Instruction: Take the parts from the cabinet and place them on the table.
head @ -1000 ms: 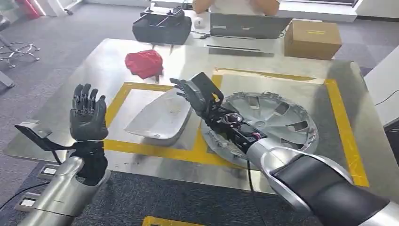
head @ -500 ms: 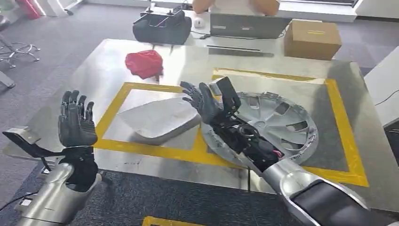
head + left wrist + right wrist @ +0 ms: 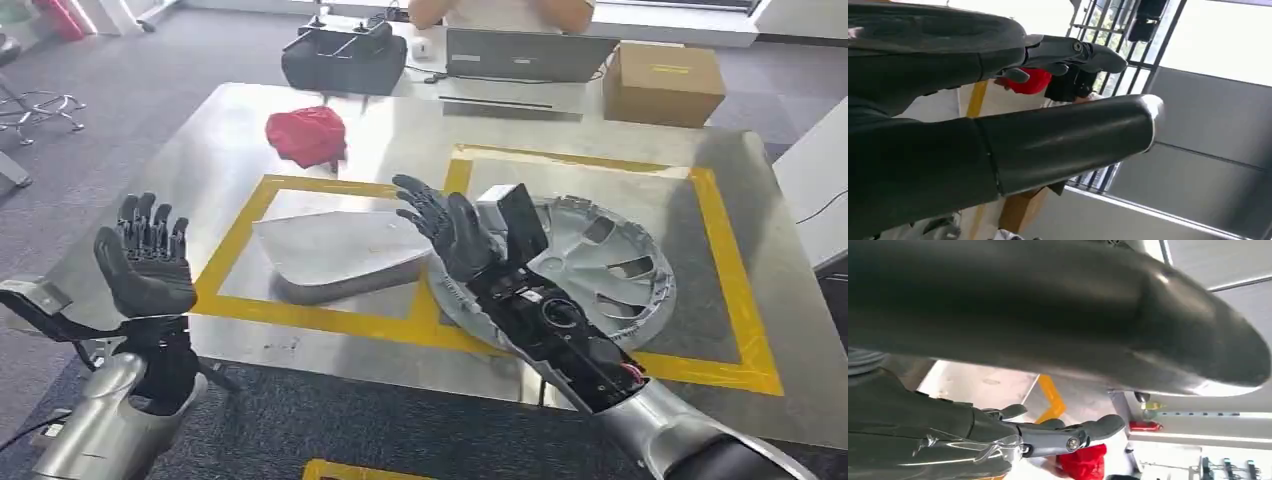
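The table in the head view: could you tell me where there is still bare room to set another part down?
Bare metal lies between the red cloth and the left table edge, and right of the wheel cover inside the yellow tape. It is crowded around the grey panel and right hand.

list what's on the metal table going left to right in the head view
red cloth → grey flat panel → right hand → silver wheel cover

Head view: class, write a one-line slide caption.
Both hands, left hand and right hand, open above the steel table beside the hubcap and grey panel.
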Controlling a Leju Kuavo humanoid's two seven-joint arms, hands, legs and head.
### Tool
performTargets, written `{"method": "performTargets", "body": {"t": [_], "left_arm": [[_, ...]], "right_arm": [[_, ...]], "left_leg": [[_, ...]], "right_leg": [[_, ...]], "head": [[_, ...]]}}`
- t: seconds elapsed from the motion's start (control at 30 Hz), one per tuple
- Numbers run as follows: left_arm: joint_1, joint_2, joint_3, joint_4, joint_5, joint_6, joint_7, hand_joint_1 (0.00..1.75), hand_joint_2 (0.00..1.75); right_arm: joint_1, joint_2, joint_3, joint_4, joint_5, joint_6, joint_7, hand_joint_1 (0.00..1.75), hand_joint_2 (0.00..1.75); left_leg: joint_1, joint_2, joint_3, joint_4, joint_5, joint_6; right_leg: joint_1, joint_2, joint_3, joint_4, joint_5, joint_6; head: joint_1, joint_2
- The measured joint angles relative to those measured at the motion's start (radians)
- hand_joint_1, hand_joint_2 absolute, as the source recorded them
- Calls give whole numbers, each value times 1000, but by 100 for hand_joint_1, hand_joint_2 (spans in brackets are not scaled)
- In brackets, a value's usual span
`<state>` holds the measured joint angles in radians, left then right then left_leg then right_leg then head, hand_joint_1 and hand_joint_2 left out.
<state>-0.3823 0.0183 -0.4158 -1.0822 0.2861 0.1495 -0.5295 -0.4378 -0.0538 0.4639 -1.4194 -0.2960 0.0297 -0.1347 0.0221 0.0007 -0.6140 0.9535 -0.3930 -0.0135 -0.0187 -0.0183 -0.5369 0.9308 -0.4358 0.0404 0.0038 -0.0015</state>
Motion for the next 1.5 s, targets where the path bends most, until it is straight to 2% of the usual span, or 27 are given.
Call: {"method": "performTargets", "body": {"t": [0.3, 1.1, 1.13, 1.2, 1.23, 1.27, 1.33, 1.37, 1.4, 1.43, 1.47, 1.5], "left_arm": [[13, 6, 5, -47, -10, 4, 21, 0, 0], [12, 13, 8, -80, -18, -6, 44, 0, 0], [10, 14, 8, -80, -18, -6, 45, 0, 0], [7, 14, 8, -81, -18, -6, 45, 0, 0], [9, 12, 8, -85, -17, -6, 45, 0, 0], [5, 12, 8, -85, -17, -6, 44, 0, 0], [0, 9, 7, -85, -17, -6, 45, 0, 0], [1, 8, 8, -85, -17, -6, 45, 0, 0], [2, 7, 7, -85, -17, -6, 45, 0, 0], [3, 7, 7, -85, -17, -6, 45, 0, 0], [3, 7, 8, -85, -16, -6, 45, 0, 0], [3, 6, 7, -85, -16, -5, 45, 0, 0]], "right_arm": [[51, -23, 10, -91, -3, -2, 5, 0, 0], [75, -28, 14, -116, -3, -13, 2, 0, 0], [77, -28, 14, -118, -3, -14, 2, 0, 0], [77, -29, 15, -125, -3, -15, 3, 0, 0], [79, -31, 14, -130, -3, -15, 2, 0, 0], [79, -32, 14, -131, -3, -15, 1, 0, 0], [85, -35, 14, -131, -3, -16, 2, 0, 0], [91, -37, 14, -131, -3, -17, 2, 0, 0], [96, -38, 14, -131, -3, -17, 2, 0, 0], [98, -40, 14, -131, -3, -17, 2, 0, 0], [98, -42, 13, -131, -3, -17, 2, 0, 0], [98, -44, 12, -132, -4, -17, 2, 0, 0]], "left_leg": [[0, 0, 0, 0, 0, 0], [0, 0, 1, 0, 0, 0], [-6, -2, -1, 6, -6, 12], [-5, -2, 12, -17, 0, 22], [10, 1, 32, -39, 8, 25], [7, 4, 45, -53, 10, 28], [6, 6, 51, -54, 8, 31], [5, 6, 52, -54, 6, 31], [6, 6, 53, -53, 4, 29], [8, 6, 55, -52, 2, 25], [10, 6, 57, -49, -2, 19], [15, 6, 60, -41, -9, 11]], "right_leg": [[0, 0, 0, 0, 0, 0], [0, 0, 0, 0, 0, 0], [-7, -2, 4, -10, 3, 8], [-4, -3, 15, -20, 4, 16], [-10, 0, 16, -15, -3, 14], [-8, 8, 3, 25, -27, 13], [-8, 16, -85, 201, -108, 13], [-9, 16, -127, 277, -133, 16], [-11, 16, -153, 316, -133, 19], [-14, 15, -152, 300, -110, 21], [-18, 15, -128, 238, -65, 24], [-22, 11, -86, 143, -9, 28]], "head": [[0, 0], [0, 0], [-2, 0], [-8, 0], [-3, 0], [2, 0], [10, 0], [11, 0], [12, 0], [15, 0], [18, 0], [22, 0]]}}
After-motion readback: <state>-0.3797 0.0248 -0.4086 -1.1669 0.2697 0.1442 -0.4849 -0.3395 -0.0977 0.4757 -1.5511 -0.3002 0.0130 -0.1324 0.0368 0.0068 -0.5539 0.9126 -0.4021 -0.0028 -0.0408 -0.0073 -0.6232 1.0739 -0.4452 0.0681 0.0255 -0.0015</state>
